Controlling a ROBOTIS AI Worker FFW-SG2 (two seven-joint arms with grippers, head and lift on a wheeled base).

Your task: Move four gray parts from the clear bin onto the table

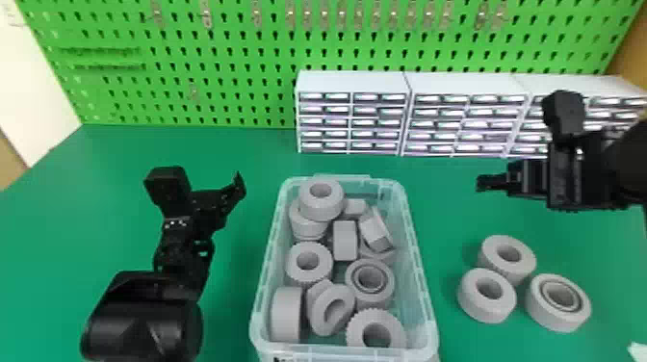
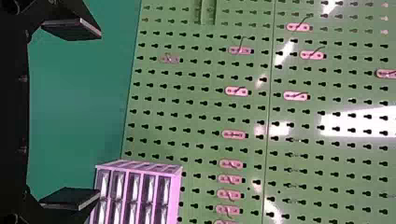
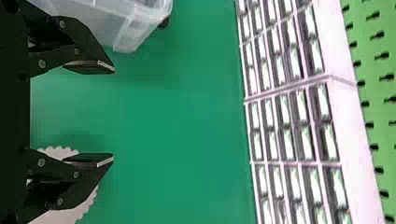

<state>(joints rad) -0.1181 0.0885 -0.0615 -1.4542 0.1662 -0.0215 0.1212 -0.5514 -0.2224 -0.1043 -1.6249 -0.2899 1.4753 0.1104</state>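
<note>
Green table (image 1: pixel 231 313), clear plastic bin (image 1: pixel 419 269): gray ring-shaped parts (image 1: pixel 321 211), likely light, stiff, best pinched across outsides. Black left gripper (image 2: pixel 99 113), right gripper (image 3: pixel 113 113) spread.

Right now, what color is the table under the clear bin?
The table is deep green; the head view shows it best.

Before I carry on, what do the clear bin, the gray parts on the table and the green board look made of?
Clear bin: likely smooth plastic; green shows through its walls.
Gray parts: matte, evenly coloured, without metallic shine, so probably plastic.
Green board: glossy, with bright glare patches; painted metal or plastic, I can't tell which.
</note>
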